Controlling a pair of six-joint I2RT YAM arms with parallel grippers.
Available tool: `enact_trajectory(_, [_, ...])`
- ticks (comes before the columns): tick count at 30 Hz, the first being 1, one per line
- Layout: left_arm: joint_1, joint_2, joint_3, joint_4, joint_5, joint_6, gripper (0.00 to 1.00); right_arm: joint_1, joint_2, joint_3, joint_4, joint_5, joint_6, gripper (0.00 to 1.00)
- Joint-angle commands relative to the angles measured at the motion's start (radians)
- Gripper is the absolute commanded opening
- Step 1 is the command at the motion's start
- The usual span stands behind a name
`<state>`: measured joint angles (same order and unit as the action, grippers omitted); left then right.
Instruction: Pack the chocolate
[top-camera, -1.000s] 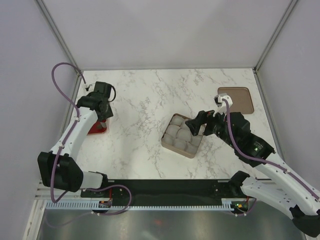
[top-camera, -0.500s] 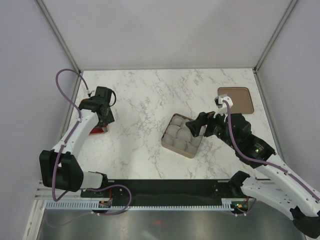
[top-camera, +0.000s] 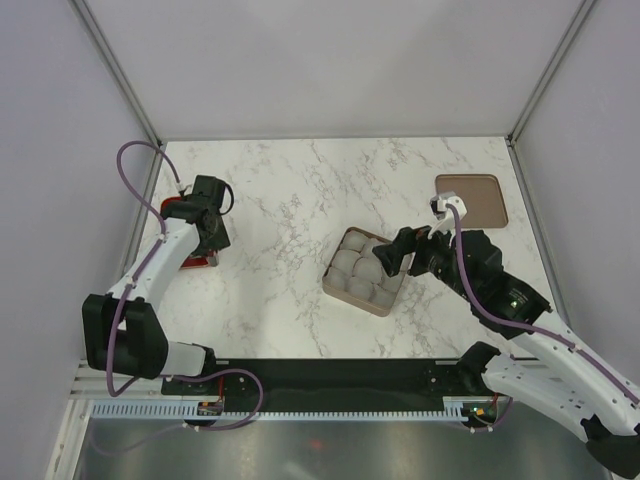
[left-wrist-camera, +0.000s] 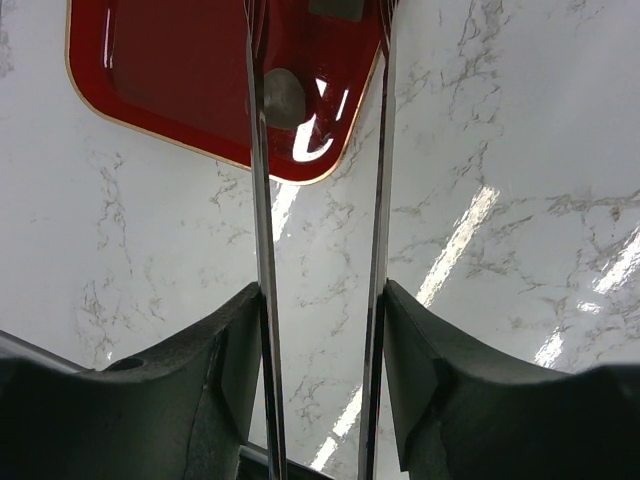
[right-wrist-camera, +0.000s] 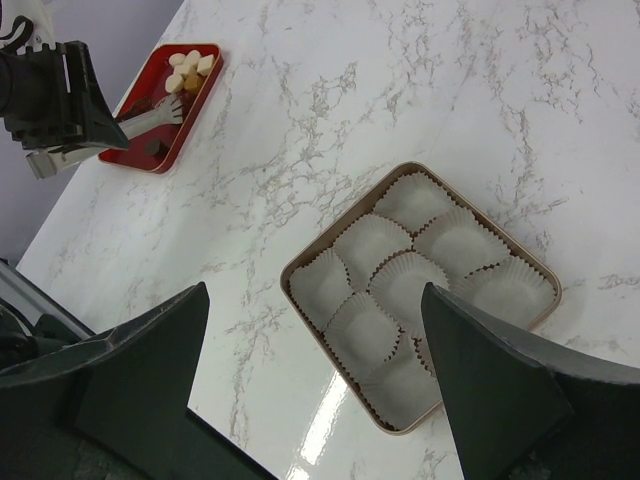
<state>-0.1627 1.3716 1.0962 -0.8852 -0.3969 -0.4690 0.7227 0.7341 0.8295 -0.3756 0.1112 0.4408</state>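
Metal blades of left claw (left-wrist-camera: 318, 40) parted, clamping nothing; round brown chocolate (left-wrist-camera: 285, 97) sits between tips, against frame-left blade, straight ahead at frame top, on red tray (left-wrist-camera: 150, 80). Left arm nearer; right claw (right-wrist-camera: 315, 290) wide open, empty, above box (right-wrist-camera: 488, 223), well apart from tray.

tray (left-wrist-camera: 170, 80) at the left edge of the tabletop (top-camera: 300, 190), chocolate (right-wrist-camera: 190, 65) pieces on the tray, box (right-wrist-camera: 347, 222) in the middle holding paper cups (right-wrist-camera: 405, 280), lid (top-camera: 472, 198) at the far right
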Motion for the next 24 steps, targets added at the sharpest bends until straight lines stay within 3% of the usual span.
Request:
enact_trajectory(1, [0.011, 0.012, -0.012, 0.023, 0.006, 0.029, 0.55, -0.002, -0.025, -0.006, 0.024, 0.025, -0.011, 0.96])
enact_trajectory(9, [0.025, 0.026, -0.01, 0.022, 0.021, 0.03, 0.54, -0.002, -0.035, -0.007, 0.018, 0.073, -0.039, 0.96])
enact_trajectory(16, [0.028, 0.014, -0.006, 0.015, 0.027, 0.036, 0.44, -0.002, -0.032, -0.007, 0.018, 0.073, -0.036, 0.96])
enact_trajectory(24, [0.028, -0.008, 0.01, -0.015, 0.007, 0.04, 0.39, -0.003, -0.032, -0.001, 0.017, 0.074, -0.03, 0.96])
